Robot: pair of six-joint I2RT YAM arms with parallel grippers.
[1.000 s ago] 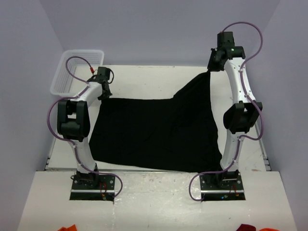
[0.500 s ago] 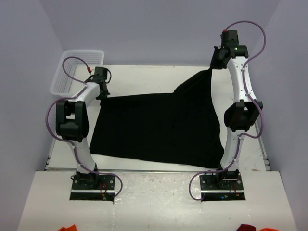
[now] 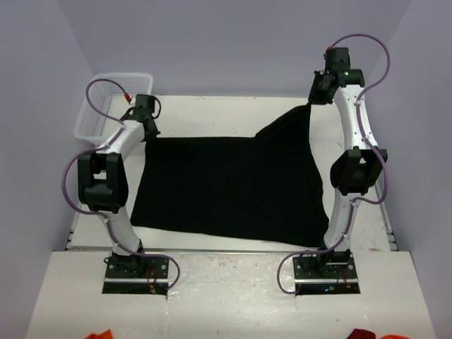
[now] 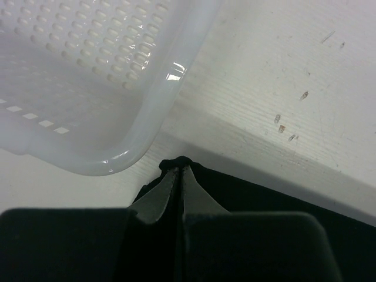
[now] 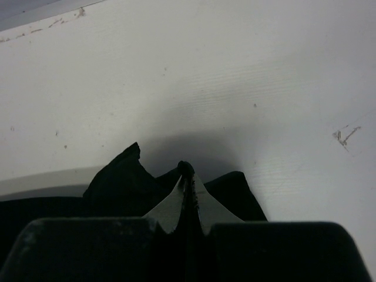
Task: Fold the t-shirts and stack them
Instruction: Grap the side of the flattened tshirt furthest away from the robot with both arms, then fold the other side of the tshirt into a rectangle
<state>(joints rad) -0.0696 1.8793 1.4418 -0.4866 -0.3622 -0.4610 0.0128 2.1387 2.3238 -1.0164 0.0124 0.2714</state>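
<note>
One black t-shirt is spread across the white table, its far edge pulled up at two corners. My left gripper is shut on the far left corner of the t-shirt, a small fold of cloth pinched at the fingertips, right beside the basket. My right gripper is shut on the far right corner, held higher, so the cloth rises in a peak toward it. In the right wrist view the black cloth bunches on both sides of the closed gripper.
A white plastic mesh basket stands at the far left corner of the table; its rounded rim lies close to the left fingertips. The table's bare far strip lies beyond the shirt. Purple cables loop from both arms.
Both grippers have moved only slightly with the shirt's corners, and the cloth's near edge lies about where it was. The left gripper has come nearer the basket.
</note>
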